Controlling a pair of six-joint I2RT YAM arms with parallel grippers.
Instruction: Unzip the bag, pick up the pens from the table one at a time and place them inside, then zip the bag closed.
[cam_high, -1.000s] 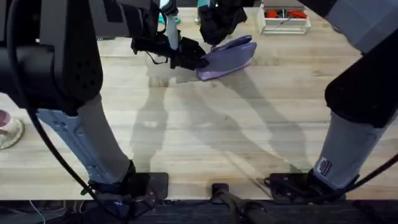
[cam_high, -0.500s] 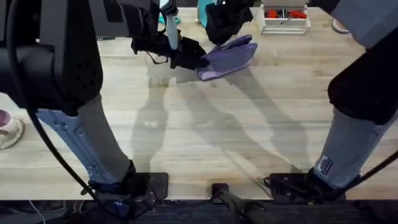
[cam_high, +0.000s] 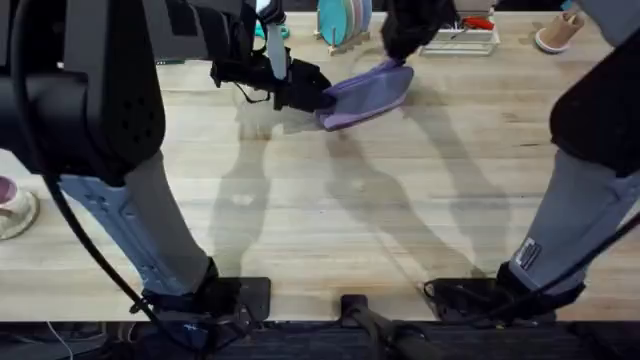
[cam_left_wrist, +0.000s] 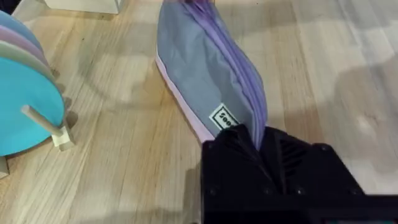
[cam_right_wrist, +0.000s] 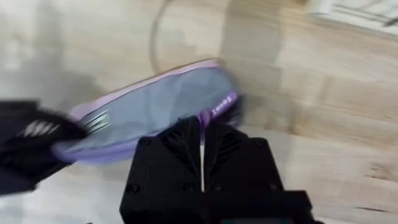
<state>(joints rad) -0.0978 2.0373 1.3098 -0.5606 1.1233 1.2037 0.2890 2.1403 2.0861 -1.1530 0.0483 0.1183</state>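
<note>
Lavender pencil pouch (cam_high: 366, 93) held up above far part of bench (cam_high: 330, 210), long axis running between both tools. Left tool (cam_left_wrist: 258, 146) clamped narrow on near end. Right tool (cam_right_wrist: 202, 134) pinching zipper tab (cam_right_wrist: 203, 118) at opposite end.

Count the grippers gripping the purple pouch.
2. The left gripper clamps one end of the bag on its zipper seam. The right gripper pinches the opposite end, by the small label tab.

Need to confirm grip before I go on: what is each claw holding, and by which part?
Left claw clamps one end of the bag at its zipper seam. Right claw pinches the purple zipper pull at the other end.
</note>
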